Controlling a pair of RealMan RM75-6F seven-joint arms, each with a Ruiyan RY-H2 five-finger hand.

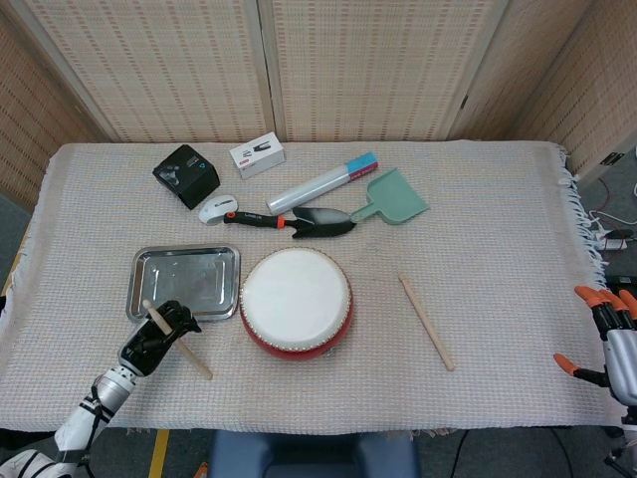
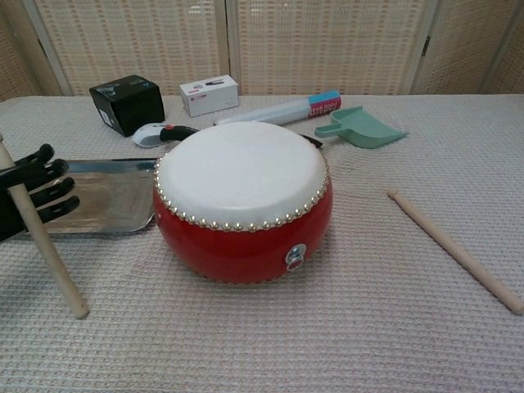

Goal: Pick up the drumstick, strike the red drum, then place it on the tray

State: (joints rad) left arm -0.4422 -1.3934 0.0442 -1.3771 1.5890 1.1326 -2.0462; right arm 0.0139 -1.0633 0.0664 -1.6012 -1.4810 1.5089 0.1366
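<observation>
My black left hand grips a wooden drumstick at the table's near left, just in front of the steel tray. In the chest view the left hand shows at the left edge, and the held drumstick slants down to a tip close to the cloth. The red drum, white-skinned, stands to the right of the tray, apart from the stick; the chest view shows the drum at centre. My right hand, fingers apart and holding nothing, sits at the far right edge.
A second drumstick lies right of the drum. Behind the drum lie a trowel, a green scoop, a tube, a black box and a white box. The tray holds nothing.
</observation>
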